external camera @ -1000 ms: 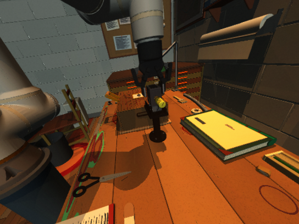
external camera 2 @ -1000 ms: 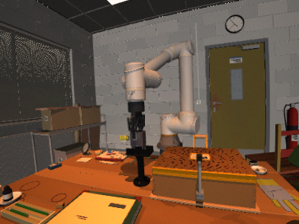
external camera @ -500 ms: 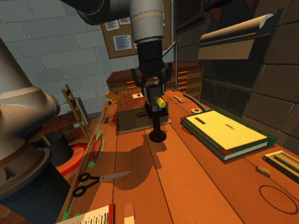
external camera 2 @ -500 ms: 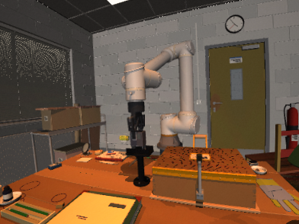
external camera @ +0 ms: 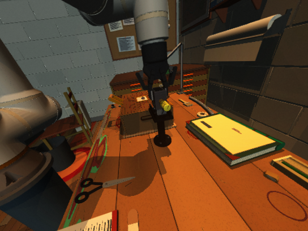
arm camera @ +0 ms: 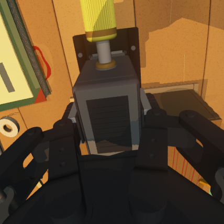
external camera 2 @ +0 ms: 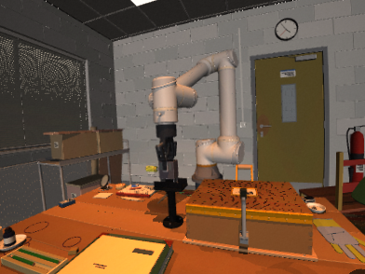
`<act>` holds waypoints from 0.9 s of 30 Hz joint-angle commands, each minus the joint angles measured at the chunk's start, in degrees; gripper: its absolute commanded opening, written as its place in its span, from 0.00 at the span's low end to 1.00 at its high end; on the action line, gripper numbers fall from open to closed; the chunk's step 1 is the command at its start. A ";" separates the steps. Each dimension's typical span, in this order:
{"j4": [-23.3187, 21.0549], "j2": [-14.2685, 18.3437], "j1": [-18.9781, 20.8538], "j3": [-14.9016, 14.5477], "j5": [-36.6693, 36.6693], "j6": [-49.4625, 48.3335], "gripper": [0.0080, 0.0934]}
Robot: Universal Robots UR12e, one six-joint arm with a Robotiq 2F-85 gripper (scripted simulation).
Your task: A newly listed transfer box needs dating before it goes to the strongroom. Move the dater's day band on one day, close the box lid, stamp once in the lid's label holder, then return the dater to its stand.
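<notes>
My gripper (external camera: 157, 85) (external camera 2: 166, 164) (arm camera: 108, 125) reaches straight down over the black stand (external camera: 162, 127) (external camera 2: 172, 200) and is clamped on the dark grey body of the dater (external camera: 158, 97) (arm camera: 107, 104), which sits on the stand's top plate. The dater's yellow handle (external camera: 165, 105) (arm camera: 100, 19) sticks out sideways toward the front of the bench. The transfer box (external camera: 143, 113) (external camera 2: 251, 216) stands just behind the stand with its speckled brown lid down, and a small label holder (external camera: 142, 98) (external camera 2: 244, 192) sits on top of the lid.
A ledger (external camera: 235, 136) (external camera 2: 118, 256) with a yellow cover lies on the bench right of the stand. Scissors (external camera: 99, 186) lie near the front left edge, and a pen tray (external camera 2: 30, 259) and an ink bottle (external camera 2: 8, 237) sit further along.
</notes>
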 commanded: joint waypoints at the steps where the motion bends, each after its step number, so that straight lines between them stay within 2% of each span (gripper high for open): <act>1: -0.02 -0.02 0.00 -0.04 0.00 0.00 0.41; 18: -0.02 -0.02 0.00 -0.04 0.00 0.00 0.01; 27: -0.02 -0.01 0.00 -0.04 0.00 0.00 0.00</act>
